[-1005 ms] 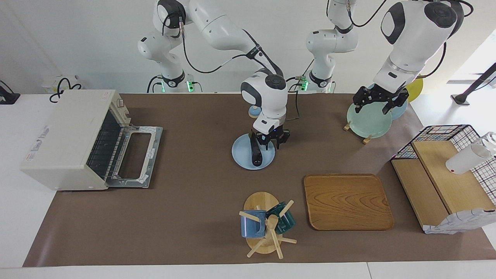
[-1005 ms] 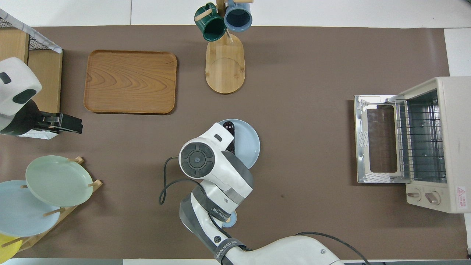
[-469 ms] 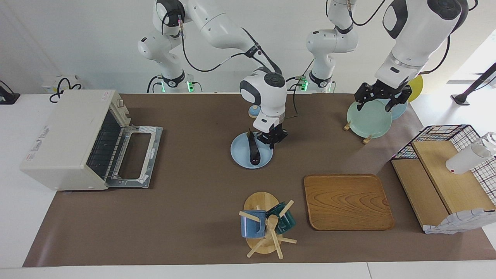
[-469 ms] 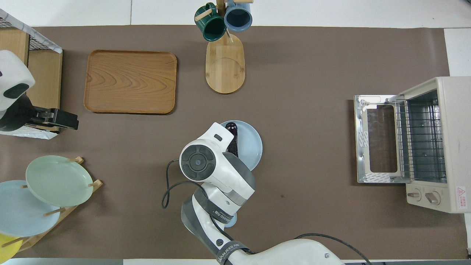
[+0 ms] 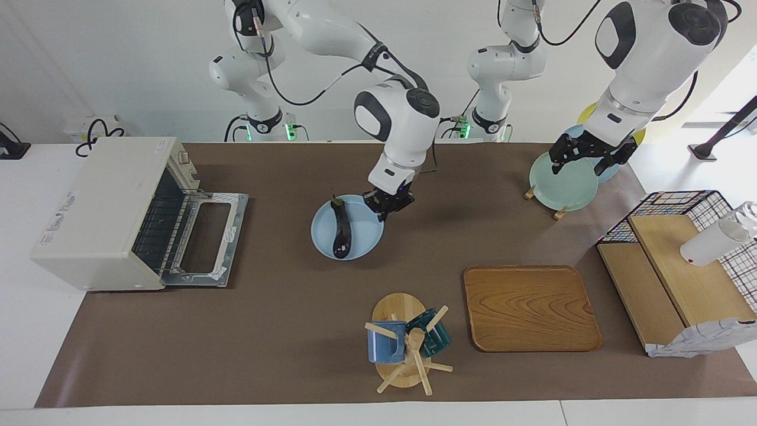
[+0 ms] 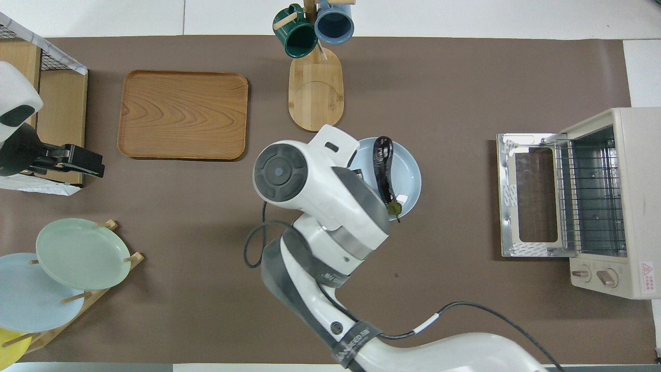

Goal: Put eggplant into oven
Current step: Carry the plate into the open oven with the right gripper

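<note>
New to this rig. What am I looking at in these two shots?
Two white robot arms at a brown table, each with a two-finger gripper. One picture is from a high camera facing the robots; the other looks down from above their end. The right gripper is shut on the rim of a blue plate carrying the eggplant. The left gripper hangs open beside a green plate in a rack, waiting. The oven stands door down at the right arm's end. Also there: a wooden tray and a mug stand.

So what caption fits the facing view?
Right gripper grips a blue plate carrying the eggplant.
</note>
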Motion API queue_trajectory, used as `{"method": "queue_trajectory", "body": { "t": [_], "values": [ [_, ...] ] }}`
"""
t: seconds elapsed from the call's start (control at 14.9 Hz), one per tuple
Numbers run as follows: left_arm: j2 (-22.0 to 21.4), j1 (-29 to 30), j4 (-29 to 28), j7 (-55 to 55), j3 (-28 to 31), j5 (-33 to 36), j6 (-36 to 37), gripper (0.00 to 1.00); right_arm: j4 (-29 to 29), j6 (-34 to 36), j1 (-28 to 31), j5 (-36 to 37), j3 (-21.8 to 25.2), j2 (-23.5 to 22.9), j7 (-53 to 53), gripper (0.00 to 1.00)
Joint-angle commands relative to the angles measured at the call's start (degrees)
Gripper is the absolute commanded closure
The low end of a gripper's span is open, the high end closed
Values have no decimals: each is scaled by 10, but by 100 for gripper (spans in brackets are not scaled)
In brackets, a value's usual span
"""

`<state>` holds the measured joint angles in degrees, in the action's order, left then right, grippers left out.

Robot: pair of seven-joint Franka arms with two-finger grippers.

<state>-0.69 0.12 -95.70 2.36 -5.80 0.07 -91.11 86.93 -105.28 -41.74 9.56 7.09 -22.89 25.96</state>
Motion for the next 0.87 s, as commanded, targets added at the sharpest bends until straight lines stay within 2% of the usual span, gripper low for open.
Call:
{"method": "queue_trajectory", "body": {
  "t": [0.0, 0.2, 0.33, 0.6, 0.8],
  "values": [
    [-4, 6, -4, 3, -10, 7, 5, 0, 59, 22, 88, 6, -7, 70, -97, 100],
    [-4, -5, -4, 2, -6, -4, 7, 0, 164, 12, 164, 6, -7, 130, -145, 100],
    [-4, -4, -3, 2, -5, -6, 6, 0, 217, 2, 199, 10, -5, 153, -180, 100],
    [-4, -5, -3, -1, -5, -6, 3, 0, 281, -35, 265, 68, -6, 173, -262, 100],
    [-5, -4, -4, -5, -5, -6, 2, 0, 308, -45, 316, 91, -7, 182, -305, 100]
  ]
}}
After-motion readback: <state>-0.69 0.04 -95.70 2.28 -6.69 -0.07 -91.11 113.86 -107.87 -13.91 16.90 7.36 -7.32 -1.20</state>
